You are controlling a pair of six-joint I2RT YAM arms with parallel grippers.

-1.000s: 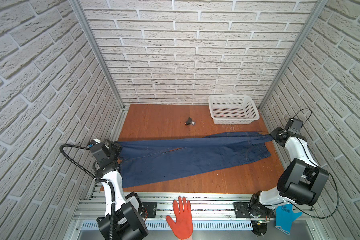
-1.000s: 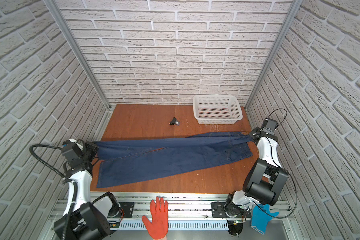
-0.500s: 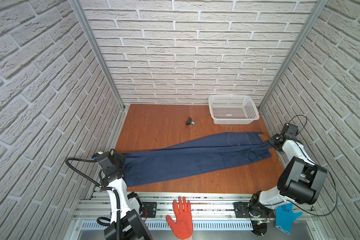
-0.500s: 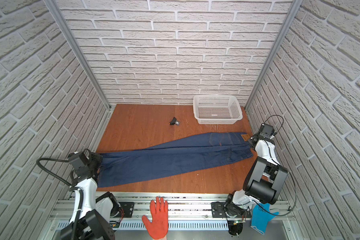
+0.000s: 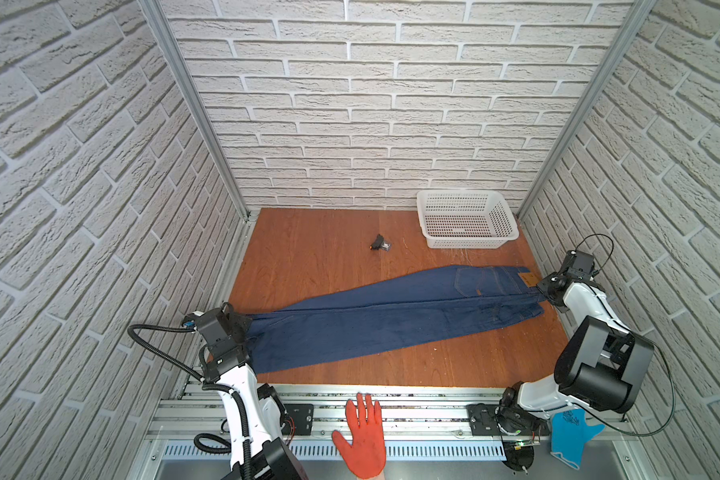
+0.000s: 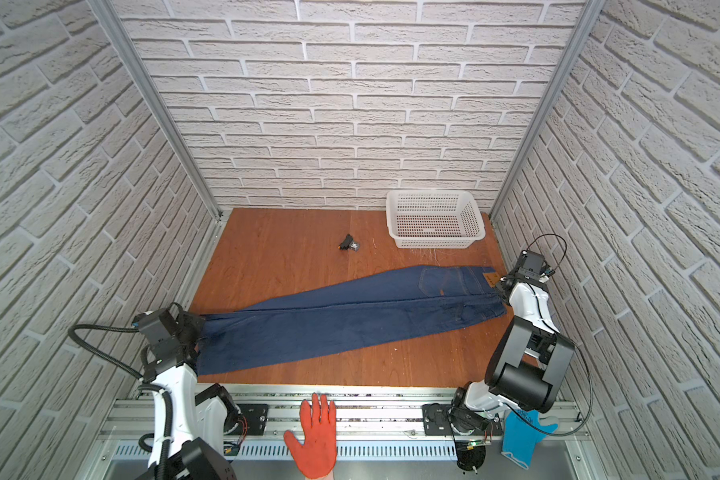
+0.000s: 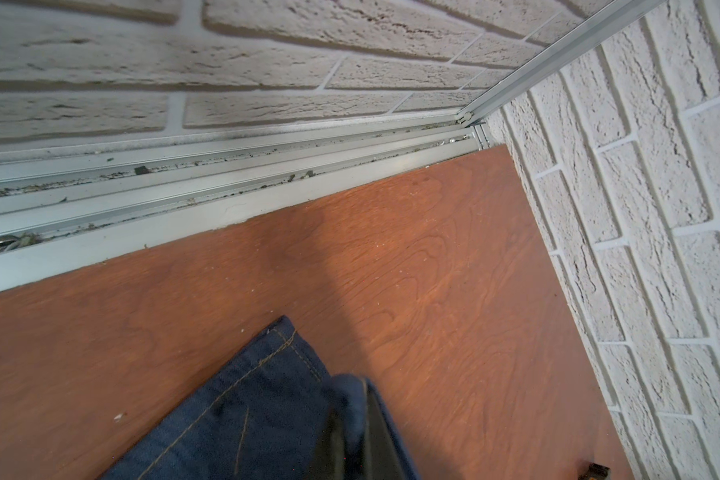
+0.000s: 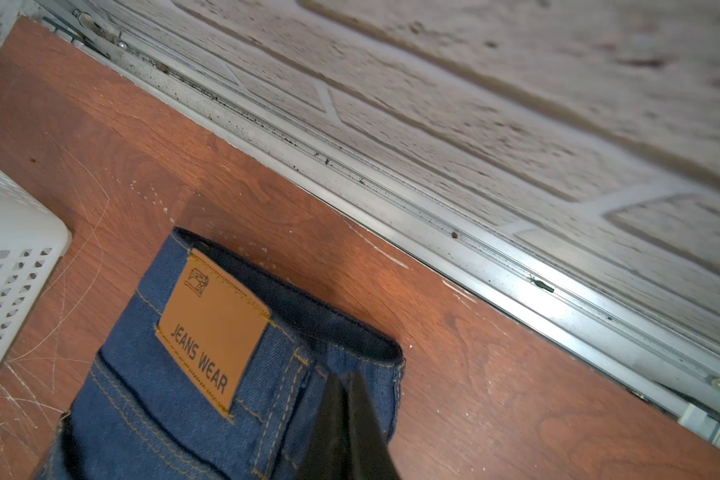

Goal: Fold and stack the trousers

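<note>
A: While both tools are pinching cloth, we are finding the long dark blue denim trousers (image 5: 391, 320) lying flat, slantwise across the reddish-brown wooden tabletop (image 5: 329, 249).

B: Grip state?

A: We are seeing the left gripper (image 7: 350, 432) clenched on a leg hem, and the right gripper (image 8: 346, 411) clenched on the waistband beside the tan patch (image 8: 213, 328).

B: Handling?

A: We are judging the denim heavy, limp, coarse, unslippery; stitched hems and waistband are offering the firmest holds.

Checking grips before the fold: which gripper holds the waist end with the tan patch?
The right gripper, shut on the trousers at the waistband beside the tan patch; the left gripper pinches the hem end.
</note>
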